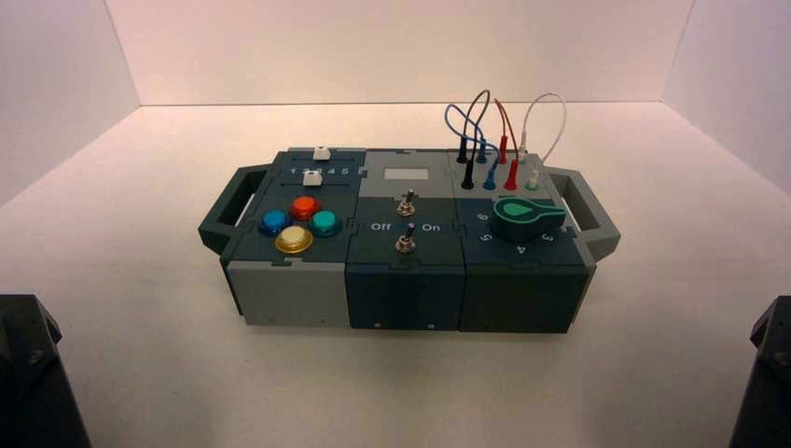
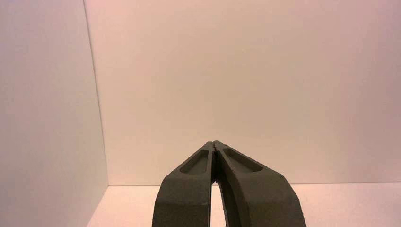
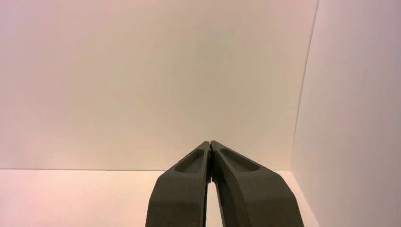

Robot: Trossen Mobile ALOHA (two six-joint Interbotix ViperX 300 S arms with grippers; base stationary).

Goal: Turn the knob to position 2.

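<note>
The green teardrop knob with its dark round base sits on the right block of the box, ringed by white numerals. Its narrow end points toward the box's right handle. My left gripper is shut and empty, parked well above the table at the near left, far from the box. My right gripper is shut and empty, parked well above the table at the near right. Both wrist views face the bare back wall; neither shows the box. In the high view only the arms' dark bases show, the left arm and the right arm.
The box's left block bears blue, red, green and yellow push buttons and white sliders. The middle block has two metal toggle switches by Off and On lettering. Plugged wires loop at the back right. Handles jut from both ends.
</note>
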